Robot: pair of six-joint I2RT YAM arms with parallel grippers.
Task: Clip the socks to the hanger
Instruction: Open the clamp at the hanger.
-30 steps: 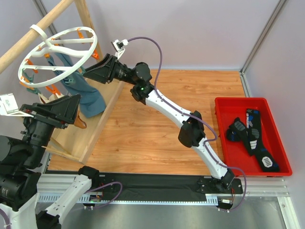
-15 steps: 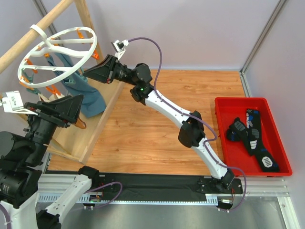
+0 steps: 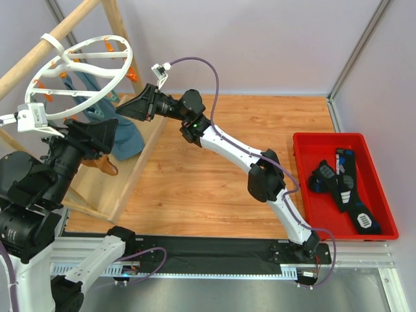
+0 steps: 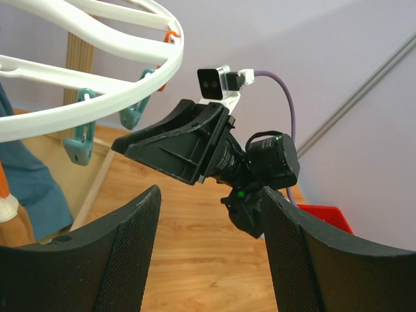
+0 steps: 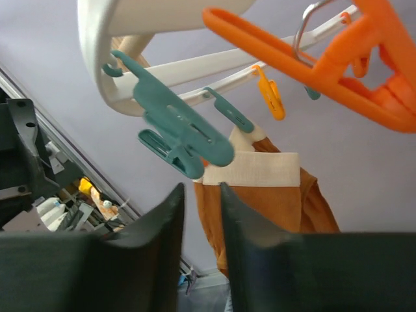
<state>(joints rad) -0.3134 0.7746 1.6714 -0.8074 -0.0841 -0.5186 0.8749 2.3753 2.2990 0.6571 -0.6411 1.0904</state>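
Right gripper (image 5: 198,244) is nearly closed on nothing, just under a teal clip (image 5: 179,133) of the hanger (image 3: 75,75). Left gripper (image 4: 208,260) gapes wide, empty, below the ring. Black socks (image 3: 343,185) lie in the red tray (image 3: 305,188), far right.

1. We saw a wooden table top (image 3: 214,169) with warm orange-brown boards.
2. Pale purple walls (image 3: 260,45) stood behind the table and at the right side.
3. A thin grey metal post (image 3: 357,49) ran up where the two walls met.
4. A wooden rack (image 3: 120,188) stood at the left of the table, with a round wooden bar (image 3: 39,55) slanting across the top corner.
5. A grey metal rail (image 3: 214,276) ran along the near edge of the table, with a black strip (image 3: 214,250) just behind it.
6. The light was soft and even, and we saw only faint shadows on the wood.
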